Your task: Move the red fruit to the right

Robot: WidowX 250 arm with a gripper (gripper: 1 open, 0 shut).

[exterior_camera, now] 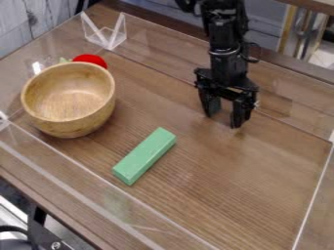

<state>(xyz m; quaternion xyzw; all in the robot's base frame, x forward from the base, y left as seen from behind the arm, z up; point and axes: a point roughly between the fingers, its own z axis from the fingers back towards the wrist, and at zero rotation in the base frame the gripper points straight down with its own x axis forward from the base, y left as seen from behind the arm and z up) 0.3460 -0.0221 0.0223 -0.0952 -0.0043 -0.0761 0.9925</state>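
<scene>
The red fruit [90, 61] is small, round and glossy, lying on the table just behind the wooden bowl [68, 98] at the left; the bowl's rim hides its lower part. My gripper [224, 114] hangs from the black arm near the middle right of the table, far to the right of the fruit, pointing down just above the wood. Its two fingers are spread apart, with nothing between them.
A flat green rectangular block [144, 156] lies in front of the bowl, toward the table's near edge. Clear plastic walls [102, 31] border the wooden table [248, 176] at the back left and along the edges.
</scene>
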